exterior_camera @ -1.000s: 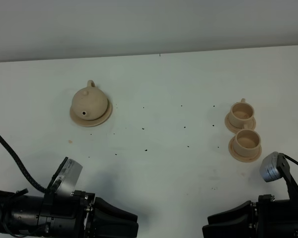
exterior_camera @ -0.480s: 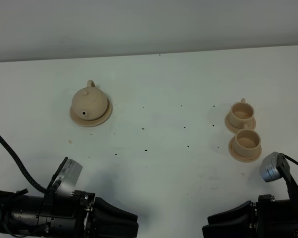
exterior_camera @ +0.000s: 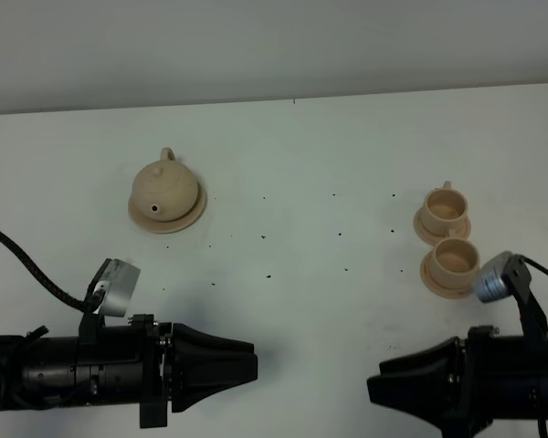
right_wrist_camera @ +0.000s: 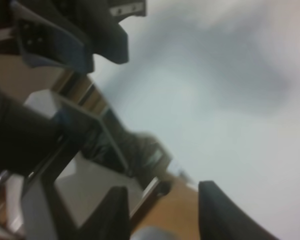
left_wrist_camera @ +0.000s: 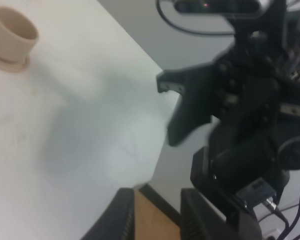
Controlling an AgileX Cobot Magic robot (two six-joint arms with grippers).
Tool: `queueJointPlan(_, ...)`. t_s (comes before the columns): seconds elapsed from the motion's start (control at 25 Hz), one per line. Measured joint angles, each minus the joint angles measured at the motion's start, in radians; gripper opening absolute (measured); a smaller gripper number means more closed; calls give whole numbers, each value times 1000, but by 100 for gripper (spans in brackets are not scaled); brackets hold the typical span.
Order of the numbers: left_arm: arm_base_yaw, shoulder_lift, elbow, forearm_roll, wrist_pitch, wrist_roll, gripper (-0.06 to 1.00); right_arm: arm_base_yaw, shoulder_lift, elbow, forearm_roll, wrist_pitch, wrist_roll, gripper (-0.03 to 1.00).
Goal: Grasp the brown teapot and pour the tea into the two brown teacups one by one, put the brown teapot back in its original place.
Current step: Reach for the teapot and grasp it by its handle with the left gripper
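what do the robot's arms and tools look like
The left arm and right arm are matte black and chunky. The left tool and right tool taper to blunt black wedges. Each wrist carries a silver-grey camera. A thick black braided cable loops off the left arm.

On the surface (exterior_camera: 301, 164), toward the far left, a teapot (exterior_camera: 165, 190) on a saucer (exterior_camera: 197, 213), handle to the back, spout to the front. Well apart at the right, two cups on small saucers (exterior_camera: 434, 285) set edge to edge: far cup (exterior_camera: 444, 208) just behind near cup (exterior_camera: 454, 259). Along the near edge, left tool (exterior_camera: 247, 360) and right tool (exterior_camera: 376, 391), tips toward each other.
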Motion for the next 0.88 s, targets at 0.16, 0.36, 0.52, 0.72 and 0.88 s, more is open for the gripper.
queueJointPlan(0.16, 0, 2, -79, 1, 21, -6, 25, 0, 0, -104, -47, -120, 94, 34)
queueJointPlan(0.36, 0, 3, -220, 3, 23, -135, 25, 0, -43, -228, -354, -247, 414, 34)
queueJointPlan(0.52, 0, 3, -354, 49, 23, -290, 25, 0, -139, -329, -917, -277, 963, 34)
queueJointPlan(0.72, 0, 3, -475, 119, -23, -449, 25, 0, -309, -382, -1590, -126, 1641, 34)
queueJointPlan(0.88, 0, 3, -528, 148, -74, -543, 25, 0, -461, -382, -1836, 53, 1869, 34)
